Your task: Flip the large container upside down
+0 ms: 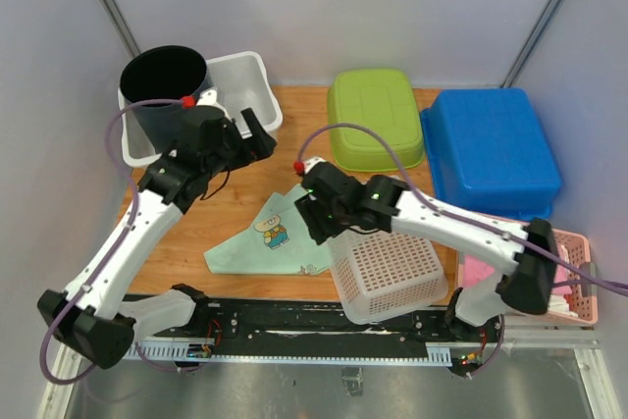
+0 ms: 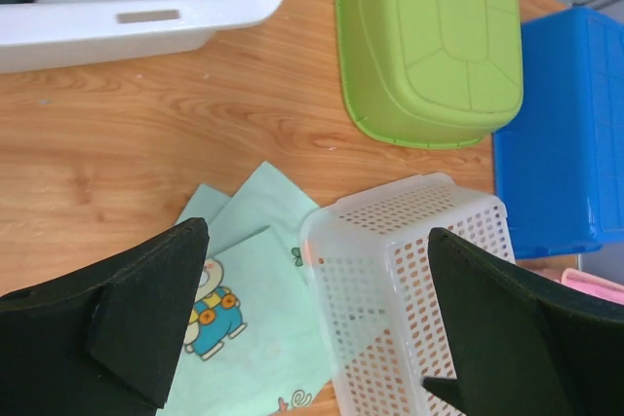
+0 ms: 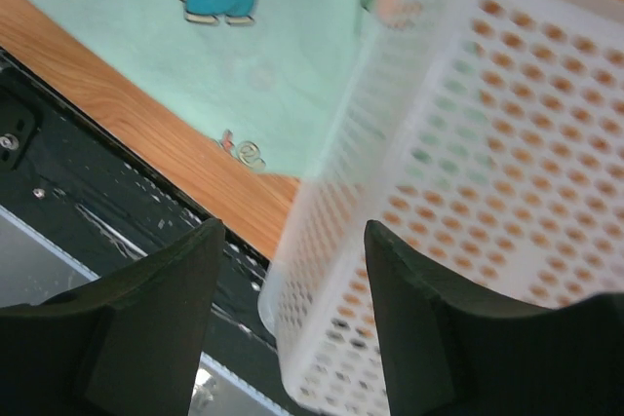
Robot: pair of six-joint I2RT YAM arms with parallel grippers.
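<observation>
The right pincer point(image 1: 316, 228) is being held at the far left corner of the white perforated basket point(image 1: 392, 267), which is lying on the table point(image 1: 196, 233) with a flat perforated face turned upward. From overhead the fingers are being hidden by the wrist. The right wrist view shows them: the right pincer point(image 3: 292, 231) is half open and closing, with the blurred wall of the basket point(image 3: 487, 143) running between the fingers, a gap being visible on the left side. Beyond the fingers, the mint cloth point(image 3: 263, 56) with a cartoon print is being shown spread flat, and under the left finger, the black rail point(image 3: 97, 202) along the table's edge.

The left pincer point(image 1: 260, 134) is being held fully spread and empty. In its own view, the left pincer point(image 2: 317, 231) is framing a corner of the basket point(image 2: 390, 270) between the fingertips, with the cloth point(image 2: 244, 280) beside the left finger. Well ahead of it, the green tub point(image 2: 429, 36), blue tub point(image 2: 561, 133) and white bin point(image 2: 146, 7) are being seen.

The overhead view is taking in the black bucket point(image 1: 165, 85) behind the left pincer, standing in the white bin.
</observation>
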